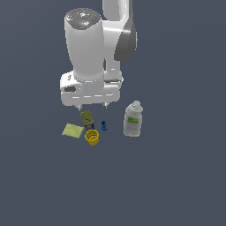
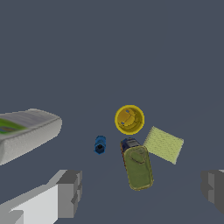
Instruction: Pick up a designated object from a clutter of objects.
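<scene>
Claw (image 1: 92,106) of the white arm hangs wide apart and empty above the clutter, its two short fingertips (image 1: 79,107) pointing down, well clear of the dark grey bench (image 1: 176,185). I judge it is held high so the wrist camera can take in the whole group before a descent. The small flat pale yellow-green speckled sponge pad (image 1: 72,130), the thing to pick, lies flat on the bench at the outer edge of the group, at about nine o'clock from the round bright-yellow cup (image 1: 92,137) in the exterior view, just beside it but apart.

Only the exterior view shows the white labelled plastic bottle (image 1: 133,119) whole, and the claw's height. The wrist view shows more closely the cup's hollow, the gap between pad and olive printed box (image 2: 138,166), and the tiny blue piece (image 2: 100,144) clear of everything.
</scene>
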You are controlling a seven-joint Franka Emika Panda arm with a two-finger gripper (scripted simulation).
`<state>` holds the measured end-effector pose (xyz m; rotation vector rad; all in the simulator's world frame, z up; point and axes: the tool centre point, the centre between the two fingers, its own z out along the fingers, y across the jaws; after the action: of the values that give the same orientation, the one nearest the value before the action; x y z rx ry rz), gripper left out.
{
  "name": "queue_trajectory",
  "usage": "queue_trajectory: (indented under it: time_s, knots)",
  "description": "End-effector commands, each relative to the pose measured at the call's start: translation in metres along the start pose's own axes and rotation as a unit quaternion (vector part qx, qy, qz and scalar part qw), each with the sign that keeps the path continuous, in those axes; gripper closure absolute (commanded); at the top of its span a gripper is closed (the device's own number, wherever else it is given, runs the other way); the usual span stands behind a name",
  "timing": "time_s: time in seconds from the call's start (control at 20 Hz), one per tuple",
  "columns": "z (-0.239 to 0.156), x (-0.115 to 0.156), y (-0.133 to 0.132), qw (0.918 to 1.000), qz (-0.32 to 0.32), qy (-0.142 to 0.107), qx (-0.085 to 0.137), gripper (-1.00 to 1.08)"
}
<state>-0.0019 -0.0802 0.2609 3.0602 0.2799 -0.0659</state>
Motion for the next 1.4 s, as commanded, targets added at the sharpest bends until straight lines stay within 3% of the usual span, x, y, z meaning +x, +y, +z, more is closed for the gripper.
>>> queue_trajectory:
  time_s: [0.0, 0.35, 0.65, 1.0, 1.35]
  knots:
    - [0.011, -0.001, 0.01, 0.9996, -0.028, -0.002, -0.003, -0.92]
    - [0.044, -0.004, 0.036, 0.994, -0.109, -0.008, -0.007, -0.92]
    - [0.071, -0.008, 0.057, 0.984, -0.178, -0.011, -0.007, -0.92]
    - [0.103, -0.016, 0.078, 0.9661, -0.258, -0.011, -0.004, -0.92]
    - [0.134, -0.025, 0.097, 0.9416, -0.337, -0.007, 0.002, -0.92]
